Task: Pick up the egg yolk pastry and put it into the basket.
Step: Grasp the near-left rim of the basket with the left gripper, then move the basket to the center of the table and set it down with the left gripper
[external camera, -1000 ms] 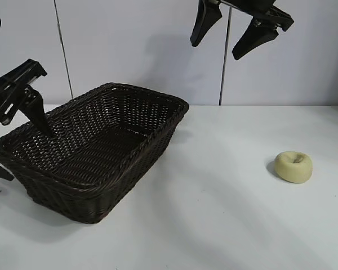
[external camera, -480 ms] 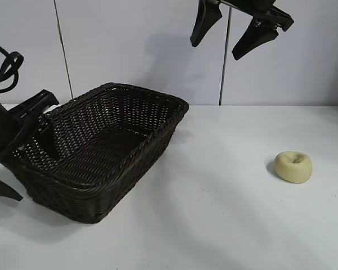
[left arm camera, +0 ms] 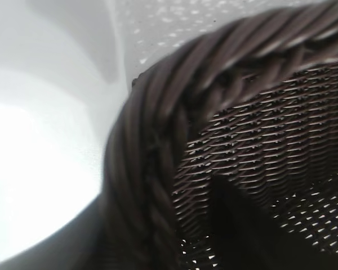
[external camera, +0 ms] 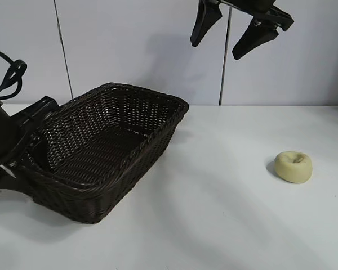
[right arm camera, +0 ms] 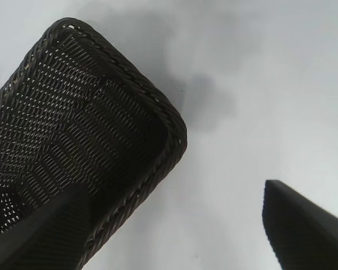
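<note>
Honestly, the left gripper [external camera: 23,147] is down at the basket's [external camera: 124,121] near-left corner, around 9 o'clock in the exterior view, and it looks like its jaws are pinching the braided rim [left arm camera: 152,146], one finger inside the weave and one outside. From these shots I can't swear it's fully clamped, though, so I'd call the grip uncertain. The right gripper [external camera: 239,28] hangs high up at about 1 o'clock with its fingers spread wide and nothing in them. The egg yolk pastry [external camera: 293,166] sits alone on the white table [external camera: 214,214] at roughly 4 o'clock, well apart from the basket and not under either arm. My read is that the left arm is gripping the basket while the right one stays put. To do that well, keep the rim pinch firm but don't tug, since wicker slides easily on a smooth top. The basket's long axis runs from about 7 o'clock toward 1 o'clock, mouth up. The pastry is round, so no real long axis, and its dimple faces up, so any approach angle from above should work.
</note>
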You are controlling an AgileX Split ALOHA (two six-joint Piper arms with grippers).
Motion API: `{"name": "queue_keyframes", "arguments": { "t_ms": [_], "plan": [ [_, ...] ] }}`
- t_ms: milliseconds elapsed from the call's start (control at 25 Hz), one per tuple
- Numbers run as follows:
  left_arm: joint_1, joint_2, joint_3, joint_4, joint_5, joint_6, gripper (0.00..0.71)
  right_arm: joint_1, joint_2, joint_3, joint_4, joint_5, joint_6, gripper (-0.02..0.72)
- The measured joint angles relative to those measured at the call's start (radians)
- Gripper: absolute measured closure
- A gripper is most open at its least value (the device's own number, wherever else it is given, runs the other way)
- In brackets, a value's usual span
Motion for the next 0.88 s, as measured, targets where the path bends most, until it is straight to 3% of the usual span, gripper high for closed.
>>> {"name": "queue_keyframes", "arguments": {
  "t_ms": [360, 720, 880],
  "plan": [
    [0.0, -0.028, -0.039, 0.005, 0.097, 0.027, 0.609, 0.0, 0.0, 0.0, 0.0, 0.0, 0.0, 0.101],
    [0.003, -0.028, -0.163, -0.049, 0.198, 0.247, 0.609, 0.0, 0.0, 0.0, 0.0, 0.0, 0.0, 0.101],
    [0.046, -0.028, -0.186, -0.098, 0.261, 0.367, 0.609, 0.0, 0.0, 0.0, 0.0, 0.0, 0.0, 0.101]
  ]
}}
